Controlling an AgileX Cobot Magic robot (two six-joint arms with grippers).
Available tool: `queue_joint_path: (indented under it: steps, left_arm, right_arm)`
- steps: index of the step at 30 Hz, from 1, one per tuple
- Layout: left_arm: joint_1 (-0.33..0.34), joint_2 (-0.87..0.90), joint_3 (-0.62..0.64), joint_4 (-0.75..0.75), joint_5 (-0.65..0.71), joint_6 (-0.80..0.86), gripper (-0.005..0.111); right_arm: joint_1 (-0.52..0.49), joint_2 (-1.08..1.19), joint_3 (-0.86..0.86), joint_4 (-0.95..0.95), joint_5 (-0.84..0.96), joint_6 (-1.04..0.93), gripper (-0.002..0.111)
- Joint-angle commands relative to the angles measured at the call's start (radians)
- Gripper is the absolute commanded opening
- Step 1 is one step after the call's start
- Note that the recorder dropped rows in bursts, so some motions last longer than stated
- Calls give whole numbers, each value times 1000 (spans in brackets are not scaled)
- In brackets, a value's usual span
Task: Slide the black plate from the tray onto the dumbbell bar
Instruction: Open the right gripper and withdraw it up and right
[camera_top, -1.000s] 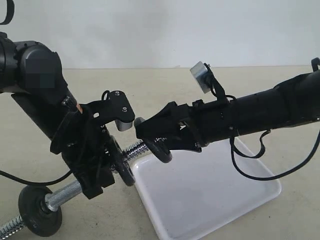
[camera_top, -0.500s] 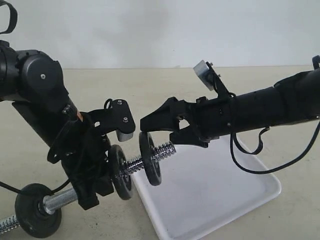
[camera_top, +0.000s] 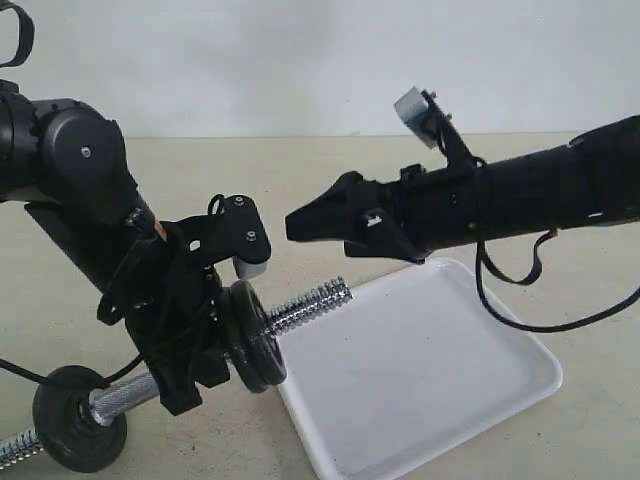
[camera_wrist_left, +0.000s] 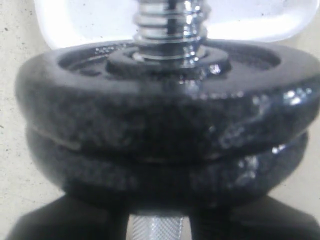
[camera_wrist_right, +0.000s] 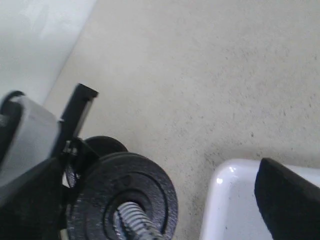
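Observation:
The dumbbell bar (camera_top: 308, 306) is tilted, its threaded end up over the tray's far left edge. My left gripper (camera_top: 188, 372) is shut on the bar's knurled middle (camera_wrist_left: 156, 231). Two black plates (camera_top: 251, 346) sit on the bar, pressed together just above that gripper; in the left wrist view they fill the frame (camera_wrist_left: 165, 130), and the right wrist view shows them face-on (camera_wrist_right: 124, 196). A third black plate (camera_top: 76, 420) sits at the bar's low end. My right gripper (camera_top: 320, 232) hangs open and empty above the threaded end, apart from the bar.
The white tray (camera_top: 440, 380) lies on the beige table under the right arm, with nothing on it; its corner shows in the right wrist view (camera_wrist_right: 235, 200). A cable (camera_top: 505, 310) loops below the right arm. A pale wall stands behind.
The black plate slid down the bar from near the threaded end to rest against the other plate. My right gripper let go of it, opened, and rose up and to the right.

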Motion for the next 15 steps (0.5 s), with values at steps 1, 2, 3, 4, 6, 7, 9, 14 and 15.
queue_joint_path:
  steps: [1,2,3,4,6,7,9,14,15]
  left_arm:
    - [-2,2,-32,19,-101,-67,4]
    - [-2,7,-32,61,-124,-107,4]
    - [-2,7,-32,108,-151,-155,4]
    - [-2,7,-32,157,-183,-218,4]
    - [0,7,-32,252,-220,-328,4]
    - [0,7,-32,296,-235,-370,4]
    - [0,7,-32,342,-252,-416,4]
    - [19,7,-32,386,-311,-501,4]
    - [25,7,-32,386,-318,-503,4]
  right_arm:
    - [-26,-140,-3,-27,20,-18,89]
    - [-26,-177,-3,-48,18,-7,80]
    - [-26,-213,-3,-76,14,-5,66]
    - [-26,-247,-3,-97,11,-5,50]
    - [-26,-295,-1,-117,11,9,22]
    - [-26,-313,-1,-123,11,11,10]
    - [-26,-341,-1,-138,13,29,0]
    - [-26,-396,-1,-189,81,82,0]
    - [-26,-404,1,-201,99,97,0]
